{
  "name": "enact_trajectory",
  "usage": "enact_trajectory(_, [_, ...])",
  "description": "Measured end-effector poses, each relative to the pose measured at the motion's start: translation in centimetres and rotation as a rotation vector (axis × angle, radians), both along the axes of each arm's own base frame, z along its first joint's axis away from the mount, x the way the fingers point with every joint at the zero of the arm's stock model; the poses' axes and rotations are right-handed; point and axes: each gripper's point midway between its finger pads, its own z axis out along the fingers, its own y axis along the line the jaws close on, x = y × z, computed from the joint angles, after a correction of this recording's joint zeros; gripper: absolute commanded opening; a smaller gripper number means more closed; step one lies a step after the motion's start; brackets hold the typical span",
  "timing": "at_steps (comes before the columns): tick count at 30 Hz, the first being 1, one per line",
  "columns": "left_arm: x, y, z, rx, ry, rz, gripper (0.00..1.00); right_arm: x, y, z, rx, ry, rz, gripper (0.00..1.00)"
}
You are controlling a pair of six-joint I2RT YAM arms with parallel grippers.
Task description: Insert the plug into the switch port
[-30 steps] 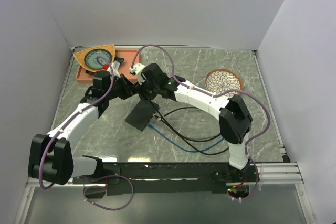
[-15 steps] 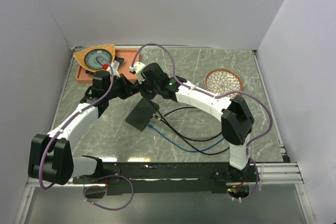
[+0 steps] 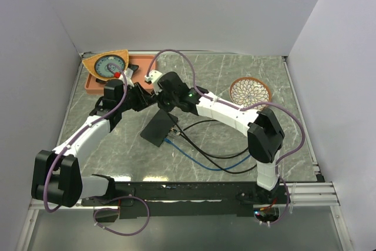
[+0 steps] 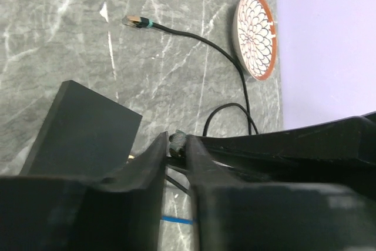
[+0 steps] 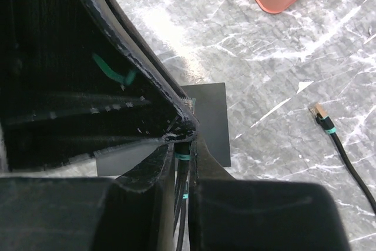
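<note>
- Flat matte-black rectangular box point(image 3: 157, 130) lies on grey marbled table point(image 3: 235, 69).
- Left gripper point(image 3: 145, 100) and right gripper point(image 3: 156, 103) meet above its far end.
- Black cable point(image 3: 200, 123) and blue cable point(image 3: 194, 160) trail rightward.

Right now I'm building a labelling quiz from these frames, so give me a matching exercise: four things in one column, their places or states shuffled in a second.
Things:
1. orange tray
2. patterned plate
3. switch box
4. loose plug

Places or states:
A. far right
B. lying unplugged, teal band behind its tip
C. far left corner
D. centre, matte black

Pairs: 1-C, 2-A, 3-D, 4-B
</note>
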Motion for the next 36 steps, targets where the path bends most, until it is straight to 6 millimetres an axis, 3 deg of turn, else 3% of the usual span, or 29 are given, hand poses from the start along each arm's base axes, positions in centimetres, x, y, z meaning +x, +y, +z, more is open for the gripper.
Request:
enact_trajectory(1, [0.0, 0.1, -0.1, 0.002, 0.003, 0.005, 0.44, 0.0, 0.0, 0.0, 0.000, -0.004, 0.002, 0.00])
enact_trajectory(8, [0.5, 0.9, -0.2, 0.009, 0.002, 0.035, 0.59, -0.3, -1.9, -2.4, -0.063, 0.012, -0.012, 0.00])
enact_trajectory(18, [1.3, 2.1, -1.0, 0.028, 0.012, 0.060, 0.61, -1.3, -6.1, -5.3, -0.121, 0.067, -0.032, 0.00])
enact_trajectory(26, [1.6, 2.5, -2.4, 0.054, 0.039, 0.059, 0.61, -2.0, -10.3, -8.8, -0.186, 0.140, -0.077, 0.00])
enact_trajectory(36, [2.1, 2.6, -5.9, 0.103, 0.106, 0.040, 0.60, -4.2, -11.1, -10.8, -0.239, 0.220, 0.016, 0.00])
